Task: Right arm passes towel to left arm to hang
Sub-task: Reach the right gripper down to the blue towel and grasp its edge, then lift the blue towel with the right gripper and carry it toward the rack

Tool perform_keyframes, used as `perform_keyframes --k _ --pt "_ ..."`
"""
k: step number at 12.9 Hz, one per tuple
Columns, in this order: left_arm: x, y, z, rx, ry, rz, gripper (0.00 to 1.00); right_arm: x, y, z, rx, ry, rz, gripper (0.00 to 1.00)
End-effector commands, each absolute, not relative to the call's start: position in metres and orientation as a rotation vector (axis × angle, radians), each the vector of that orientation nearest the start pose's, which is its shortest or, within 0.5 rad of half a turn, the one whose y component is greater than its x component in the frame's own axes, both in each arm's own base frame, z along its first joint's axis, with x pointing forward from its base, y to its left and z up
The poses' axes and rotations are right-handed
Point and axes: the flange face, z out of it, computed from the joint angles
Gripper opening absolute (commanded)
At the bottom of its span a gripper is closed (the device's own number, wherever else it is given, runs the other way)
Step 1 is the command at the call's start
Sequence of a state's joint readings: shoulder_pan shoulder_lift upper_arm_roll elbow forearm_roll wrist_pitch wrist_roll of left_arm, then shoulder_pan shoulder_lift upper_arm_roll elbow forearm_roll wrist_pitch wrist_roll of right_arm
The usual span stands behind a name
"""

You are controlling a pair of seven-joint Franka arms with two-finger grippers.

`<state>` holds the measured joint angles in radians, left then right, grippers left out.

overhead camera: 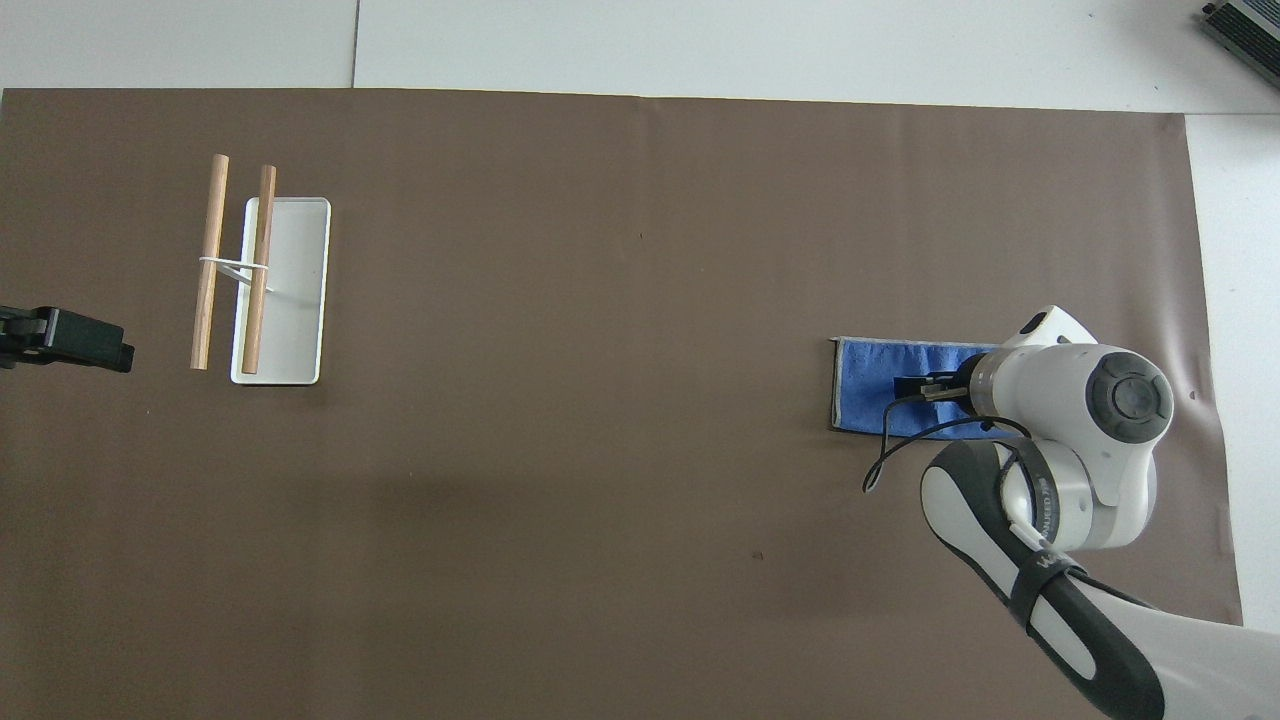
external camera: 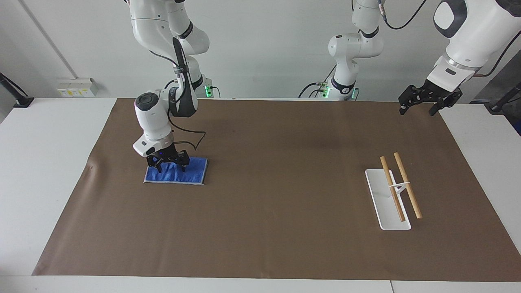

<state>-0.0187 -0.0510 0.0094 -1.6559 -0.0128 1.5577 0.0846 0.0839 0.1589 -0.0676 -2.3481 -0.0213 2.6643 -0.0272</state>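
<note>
Clearly the pick-up is the step in hand. The right gripper [external camera: 168,165] is down on the towel [external camera: 191,172], which lies flat on the brown mat [external camera: 260,228] toward the right arm's end of the table. Its fingers look spread and pressed into the cloth, though whether they have pinched a fold yet is hard to tell; the towel shows no lift. The left gripper [external camera: 423,105] waits in the air above the mat's edge at the left arm's end, fingers apart and holding nothing. The rack [external camera: 386,203] with its two wooden rods [external camera: 407,185] stands near it, well apart from the towel. Next, I judge, the right gripper must close on a fold and raise it clear, then carry it toward the table's middle for the left gripper to take.
</note>
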Motion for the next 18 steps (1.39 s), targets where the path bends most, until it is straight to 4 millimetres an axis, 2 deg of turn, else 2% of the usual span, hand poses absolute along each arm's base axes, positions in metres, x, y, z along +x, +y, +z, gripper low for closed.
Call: perform_keyframes --k 1,2,3,5,7,8,10,13,15,18 --pt "0.529 -0.005 0.612 -3.128 0.132 0.085 1.0 0.527 0.008 0.278 -3.148 -0.132 -0.274 0.47" --pt "0.529 -0.005 0.612 -3.128 0.132 0.085 1.0 0.526 0.009 0.278 -3.148 -0.136 -0.266 0.18" --pt "0.529 -0.005 0.612 -3.128 0.132 0.085 1.0 0.527 0.01 0.278 -3.148 -0.129 -0.266 0.0" --pt "0.529 -0.005 0.612 -3.128 0.132 0.085 1.0 0.529 0.011 0.283 -3.147 -0.126 -0.269 0.0" --pt "0.529 -0.005 0.612 -3.128 0.132 0.085 1.0 0.535 0.015 0.297 -3.146 -0.128 -0.257 0.0" --pt "0.529 -0.005 0.612 -3.128 0.132 0.085 1.0 0.541 0.023 0.313 -3.144 -0.148 -0.247 0.0" --pt "0.529 -0.004 0.612 -3.128 0.13 0.085 1.0 0.557 0.043 0.358 -3.139 -0.194 -0.196 0.0" --pt "0.529 -0.004 0.612 -3.128 0.13 0.085 1.0 0.571 0.069 0.404 -3.089 -0.216 -0.214 0.0" --pt "0.529 -0.005 0.612 -3.128 0.132 0.085 1.0 0.58 0.094 0.44 -2.986 -0.174 -0.306 0.0" --pt "0.529 -0.004 0.612 -3.128 0.13 0.085 1.0 0.598 0.13 0.481 -2.78 -0.113 -0.39 0.0"
